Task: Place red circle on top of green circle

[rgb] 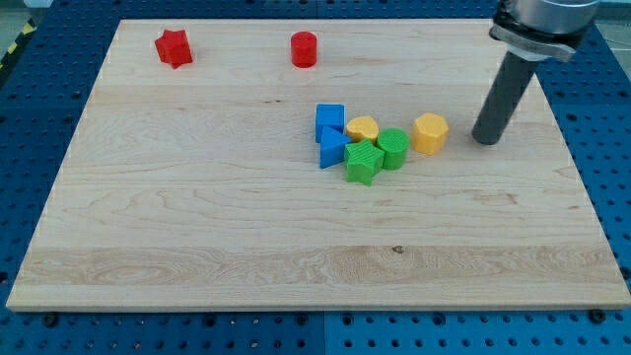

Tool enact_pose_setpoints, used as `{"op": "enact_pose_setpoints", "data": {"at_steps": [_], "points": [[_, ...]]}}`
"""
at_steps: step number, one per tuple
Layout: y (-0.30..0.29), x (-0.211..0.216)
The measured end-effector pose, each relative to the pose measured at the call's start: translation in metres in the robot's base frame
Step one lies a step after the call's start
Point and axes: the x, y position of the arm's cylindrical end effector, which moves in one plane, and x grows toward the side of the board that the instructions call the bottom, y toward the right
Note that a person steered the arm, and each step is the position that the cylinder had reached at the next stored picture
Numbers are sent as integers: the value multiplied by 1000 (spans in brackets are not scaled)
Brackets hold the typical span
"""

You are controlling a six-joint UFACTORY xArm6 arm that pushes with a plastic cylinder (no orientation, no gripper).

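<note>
The red circle (304, 49) stands alone near the view's top, a little left of centre. The green circle (393, 148) sits in a cluster at the board's middle, touching a green star (363, 163) on its left and a yellow block (362, 128) above it. My tip (485, 139) rests on the board to the right of the cluster, just right of a yellow hexagon (430, 132). The tip is far from the red circle and touches no block.
A red star (173, 47) lies at the view's top left. A blue cube (330, 118) and a blue triangle (332, 148) form the cluster's left side. The wooden board (197, 227) lies on a blue perforated table.
</note>
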Motion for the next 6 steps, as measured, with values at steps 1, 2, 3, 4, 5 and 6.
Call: {"op": "enact_pose_setpoints", "data": {"at_steps": [1, 2, 3, 4, 5, 6], "points": [[-23, 0], [-47, 0], [-48, -6], [-18, -60], [-12, -128], [-43, -176]]}}
